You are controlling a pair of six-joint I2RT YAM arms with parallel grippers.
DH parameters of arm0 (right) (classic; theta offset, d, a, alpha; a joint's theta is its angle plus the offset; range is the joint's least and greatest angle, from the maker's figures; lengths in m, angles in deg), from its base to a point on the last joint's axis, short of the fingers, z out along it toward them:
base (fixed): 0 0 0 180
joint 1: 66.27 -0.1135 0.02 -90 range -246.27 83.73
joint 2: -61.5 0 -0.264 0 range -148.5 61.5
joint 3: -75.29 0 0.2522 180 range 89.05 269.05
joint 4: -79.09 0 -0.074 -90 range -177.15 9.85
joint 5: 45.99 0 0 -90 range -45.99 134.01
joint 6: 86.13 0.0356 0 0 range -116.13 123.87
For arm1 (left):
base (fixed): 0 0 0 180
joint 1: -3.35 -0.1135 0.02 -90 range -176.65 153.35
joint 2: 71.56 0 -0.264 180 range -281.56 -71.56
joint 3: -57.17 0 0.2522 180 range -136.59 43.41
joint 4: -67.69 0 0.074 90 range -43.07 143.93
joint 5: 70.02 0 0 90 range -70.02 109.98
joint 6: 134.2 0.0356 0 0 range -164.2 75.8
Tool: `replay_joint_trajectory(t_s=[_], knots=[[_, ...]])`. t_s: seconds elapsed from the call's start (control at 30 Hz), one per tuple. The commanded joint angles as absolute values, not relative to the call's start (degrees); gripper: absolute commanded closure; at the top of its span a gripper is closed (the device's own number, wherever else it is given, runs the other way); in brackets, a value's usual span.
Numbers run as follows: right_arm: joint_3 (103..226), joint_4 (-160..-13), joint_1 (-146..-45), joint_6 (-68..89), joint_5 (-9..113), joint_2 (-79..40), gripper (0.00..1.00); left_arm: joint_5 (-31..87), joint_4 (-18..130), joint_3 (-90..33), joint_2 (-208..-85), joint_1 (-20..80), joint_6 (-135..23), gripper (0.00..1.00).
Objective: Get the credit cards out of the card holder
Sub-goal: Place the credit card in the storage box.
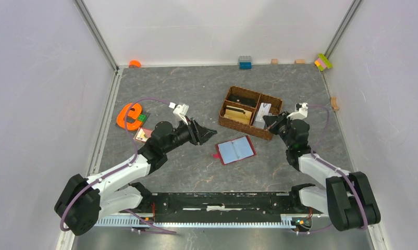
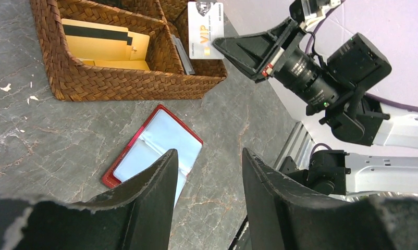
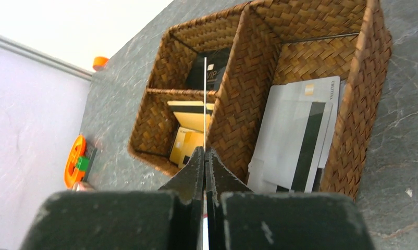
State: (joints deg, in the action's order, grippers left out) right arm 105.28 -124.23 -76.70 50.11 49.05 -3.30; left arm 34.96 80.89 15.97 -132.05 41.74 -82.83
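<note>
Top external view: right gripper pinches a white card at the basket; card holder lies open

The small dark red card holder lies opened flat on the grey table. It sits roughly in the middle, between the two arms and just in front of the brown wicker basket. Its inner side faces up and shows pale blue sleeves. From these views it is hard to tell whether any cards sit inside them.

The right gripper's fingers are clamped tight on one edge of the white card, which stands upright and bears the letters VIP. The card hangs over the near right part of the basket. The right wrist view sees it edge-on as a thin white line, so which compartment lies beneath it cannot be told.

The basket has three compartments. The long one on the right holds white-grey cards leaning against its wall. One of the two on the left holds tan cards with dark stripes. The other holds a dark card.

The left gripper hovers above the table just left of the card holder. Its fingers are spread apart with nothing between them, and in the left wrist view the holder lies just beyond their tips.

An orange object lies near the left wall, well apart from the basket.
</note>
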Motion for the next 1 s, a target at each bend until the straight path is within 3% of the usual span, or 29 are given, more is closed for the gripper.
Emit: replay_joint_trajectory(t_s=[0.0, 0.53, 0.6, 0.7, 0.87, 0.97], knots=[[110.14, -122.54, -76.54, 51.30, 45.03, -7.52, 1.00, 33.60, 81.88, 16.22, -131.33, 41.87, -80.99, 0.45], [117.71, -124.80, -76.55, 54.14, 46.67, -22.84, 0.96, 30.02, 79.15, 16.20, -130.23, 41.85, -80.16, 0.45], [118.83, -124.06, -76.54, 54.00, 46.12, -23.76, 0.88, 30.06, 79.15, 16.19, -130.18, 41.92, -80.26, 0.45], [120.57, -121.48, -76.50, 53.47, 44.56, -24.20, 0.69, 30.15, 79.15, 16.16, -130.08, 41.85, -80.24, 0.45], [122.49, -117.25, -76.62, 50.06, 44.37, -21.89, 0.63, 30.00, 79.15, 16.26, -129.84, 41.86, -80.24, 0.45], [124.53, -113.29, -77.41, 45.67, 44.37, -18.67, 0.52, 29.57, 78.89, 16.25, -129.89, 41.88, -80.17, 0.45]])
